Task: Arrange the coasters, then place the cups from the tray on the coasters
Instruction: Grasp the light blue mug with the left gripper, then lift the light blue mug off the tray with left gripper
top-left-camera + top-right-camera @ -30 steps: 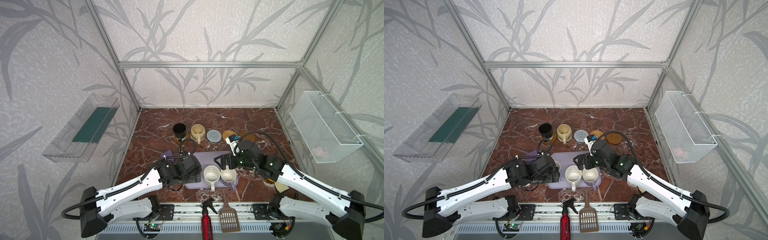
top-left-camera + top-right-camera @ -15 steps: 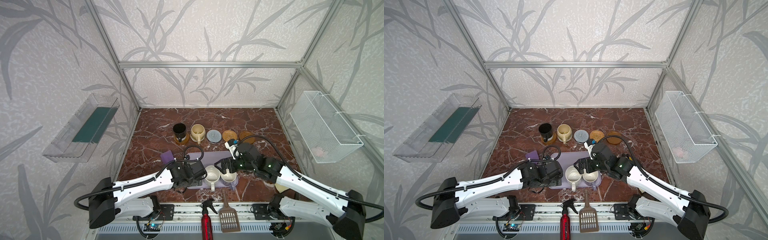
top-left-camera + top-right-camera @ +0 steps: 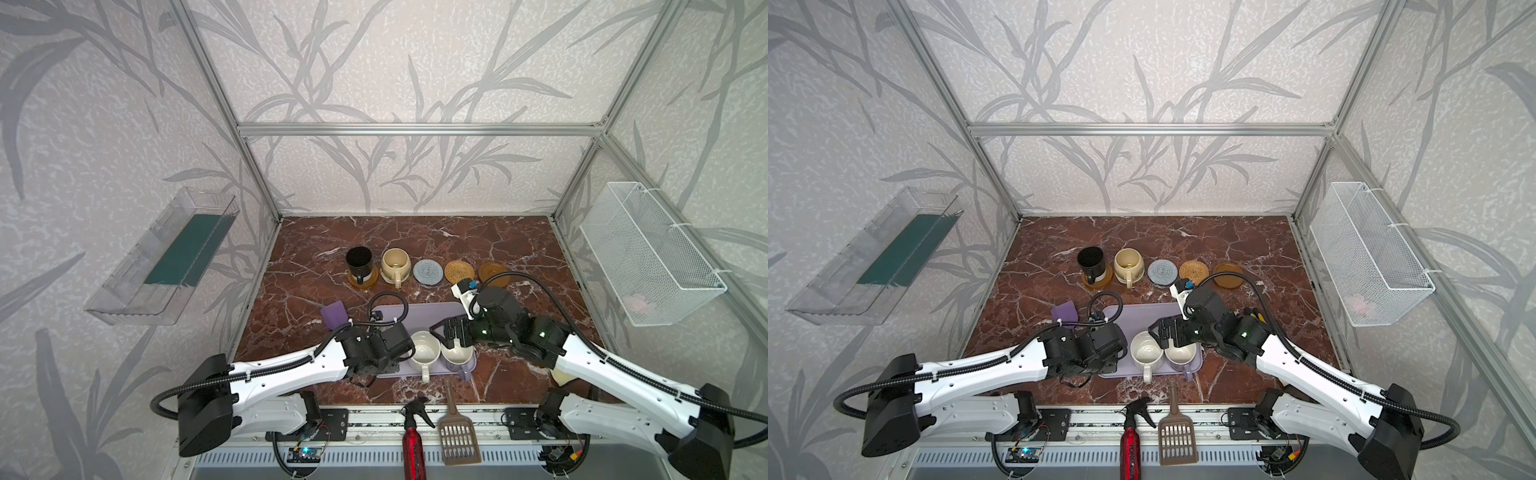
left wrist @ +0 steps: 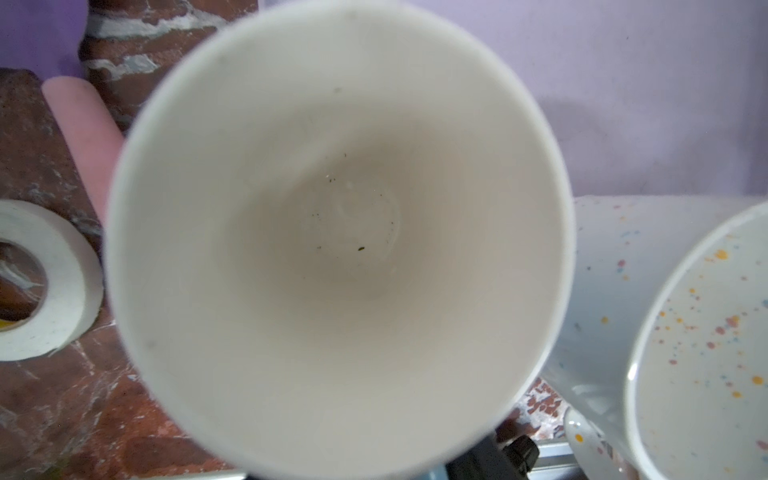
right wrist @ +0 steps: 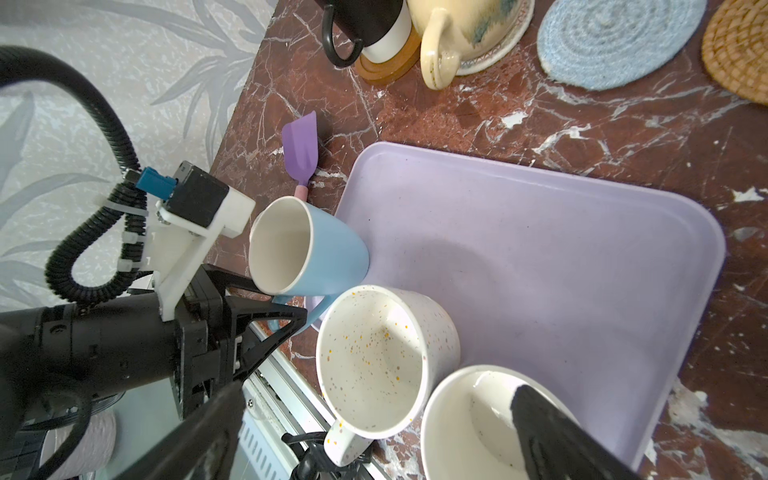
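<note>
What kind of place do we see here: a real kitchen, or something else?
Probably a robot test cell, not a real kitchen: an aluminium frame holds wallpapered panels around a marble-look table, and a left arm and a right arm are mounted on a rail at its front.

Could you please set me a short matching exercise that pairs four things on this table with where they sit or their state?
Things:
1. black ceramic mug
2. beige ceramic mug
3. white speckled ceramic mug
4. grey-blue woven round coaster

Places or states:
A. on the flat lavender plastic tray
B. bare, no mug on it
C. on a brown wooden round coaster
D. on the cream woven round coaster

Pairs: 1-C, 2-D, 3-A, 4-B.
</note>
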Motion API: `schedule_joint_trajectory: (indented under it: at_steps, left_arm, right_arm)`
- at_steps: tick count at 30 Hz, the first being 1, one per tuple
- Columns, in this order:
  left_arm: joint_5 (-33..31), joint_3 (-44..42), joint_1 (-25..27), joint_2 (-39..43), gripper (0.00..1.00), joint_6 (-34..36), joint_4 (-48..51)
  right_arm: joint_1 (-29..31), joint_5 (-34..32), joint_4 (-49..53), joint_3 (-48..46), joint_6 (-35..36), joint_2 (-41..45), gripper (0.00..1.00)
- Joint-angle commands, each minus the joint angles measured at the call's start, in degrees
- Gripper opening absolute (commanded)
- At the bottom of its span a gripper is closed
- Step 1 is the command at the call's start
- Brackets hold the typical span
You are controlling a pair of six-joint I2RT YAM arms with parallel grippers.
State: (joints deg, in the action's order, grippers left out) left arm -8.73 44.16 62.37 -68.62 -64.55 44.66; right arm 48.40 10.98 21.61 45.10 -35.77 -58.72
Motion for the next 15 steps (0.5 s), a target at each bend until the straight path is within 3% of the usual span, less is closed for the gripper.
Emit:
schedule_joint_trajectory:
  at_steps: [1,15]
  left_arm:
    - [-2.12,-0.67,0.19,-0.55,0.38,0.56,0.60]
    - [-4.27,-2.15,0.20,-2.07,0.27,1.86,-1.53]
  right_arm:
    - [0.11,-0.44,-1.29,-0.88,-0.34,0.89,0.99]
    - [0.11,-0.08,-2.11,-2.12,-2.26,0.56,0.99]
